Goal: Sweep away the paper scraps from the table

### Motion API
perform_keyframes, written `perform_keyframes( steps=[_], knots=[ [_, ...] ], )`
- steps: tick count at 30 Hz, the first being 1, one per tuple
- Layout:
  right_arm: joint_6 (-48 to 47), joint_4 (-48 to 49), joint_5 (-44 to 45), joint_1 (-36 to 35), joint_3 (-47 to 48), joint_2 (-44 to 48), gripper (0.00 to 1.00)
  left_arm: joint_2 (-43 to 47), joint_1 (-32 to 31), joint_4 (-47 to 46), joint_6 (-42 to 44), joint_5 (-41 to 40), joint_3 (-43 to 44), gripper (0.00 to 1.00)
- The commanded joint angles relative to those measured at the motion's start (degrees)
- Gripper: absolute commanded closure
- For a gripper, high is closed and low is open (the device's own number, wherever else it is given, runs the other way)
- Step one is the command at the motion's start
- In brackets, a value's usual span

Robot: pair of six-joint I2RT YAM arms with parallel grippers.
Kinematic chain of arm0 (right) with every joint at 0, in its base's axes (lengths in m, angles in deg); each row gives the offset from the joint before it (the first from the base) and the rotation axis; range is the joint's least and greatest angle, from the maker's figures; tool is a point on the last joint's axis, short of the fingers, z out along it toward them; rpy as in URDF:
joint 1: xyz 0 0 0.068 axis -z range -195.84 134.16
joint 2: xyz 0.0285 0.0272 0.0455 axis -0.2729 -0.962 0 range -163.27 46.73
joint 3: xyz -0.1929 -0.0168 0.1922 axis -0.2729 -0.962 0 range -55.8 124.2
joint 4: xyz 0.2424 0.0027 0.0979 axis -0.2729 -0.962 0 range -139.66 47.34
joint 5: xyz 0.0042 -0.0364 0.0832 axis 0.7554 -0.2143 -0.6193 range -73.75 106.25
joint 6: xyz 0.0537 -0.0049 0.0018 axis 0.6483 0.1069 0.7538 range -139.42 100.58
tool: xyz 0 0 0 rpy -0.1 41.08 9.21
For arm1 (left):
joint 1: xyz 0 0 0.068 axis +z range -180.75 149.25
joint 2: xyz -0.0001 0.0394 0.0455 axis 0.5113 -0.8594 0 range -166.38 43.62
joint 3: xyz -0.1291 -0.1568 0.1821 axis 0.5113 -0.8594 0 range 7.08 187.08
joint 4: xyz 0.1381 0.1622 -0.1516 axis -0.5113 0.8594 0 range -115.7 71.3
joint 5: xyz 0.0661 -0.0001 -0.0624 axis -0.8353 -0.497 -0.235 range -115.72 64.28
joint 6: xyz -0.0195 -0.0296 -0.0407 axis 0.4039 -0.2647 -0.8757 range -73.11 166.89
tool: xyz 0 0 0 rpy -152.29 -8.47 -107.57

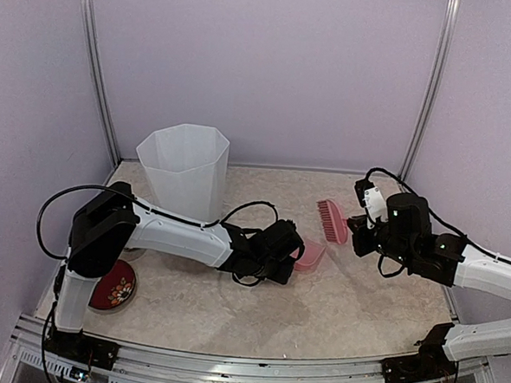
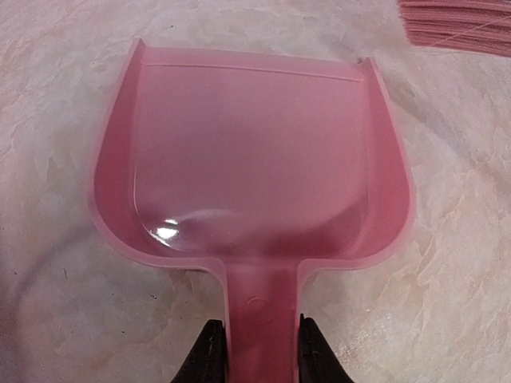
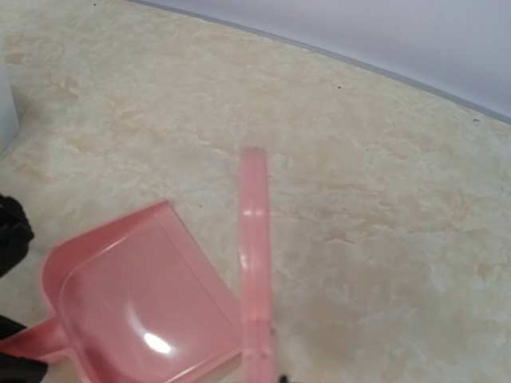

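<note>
Left gripper clamps dustpan handle (right gripper clamps brush); table mottled beige.

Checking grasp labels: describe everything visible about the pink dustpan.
The pink dustpan is glossy, translucent plastic: a flat pan with raised side and rear walls, open front lip and short flat handle. It is empty, level, low over the table; contact unclear. The left gripper clamps its handle. A pink brush is near its front right corner.

One dustpan, one brush, one white bin, one red dish.
</note>
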Motion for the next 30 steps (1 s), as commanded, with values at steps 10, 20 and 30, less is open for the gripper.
perform_keyframes(
  steps=[10, 20, 30],
  knots=[
    [-1.99, -0.68, -0.29, 0.60, 2.76, 0.57, 1.00, 4.57, -0.07, -2.77, 2.56, 0.93, -2.96, 0.42],
    [-11.90, 4.36, -3.40, 0.59, 2.73, -0.30, 1.00, 16.71, -1.01, -2.32, 4.28, 0.40, -6.08, 0.12],
    [-27.59, 16.40, -6.08, -2.25, -3.93, -2.45, 1.00, 28.62, -1.04, 2.82, 5.14, 0.41, -7.28, 0.01]
  ],
)
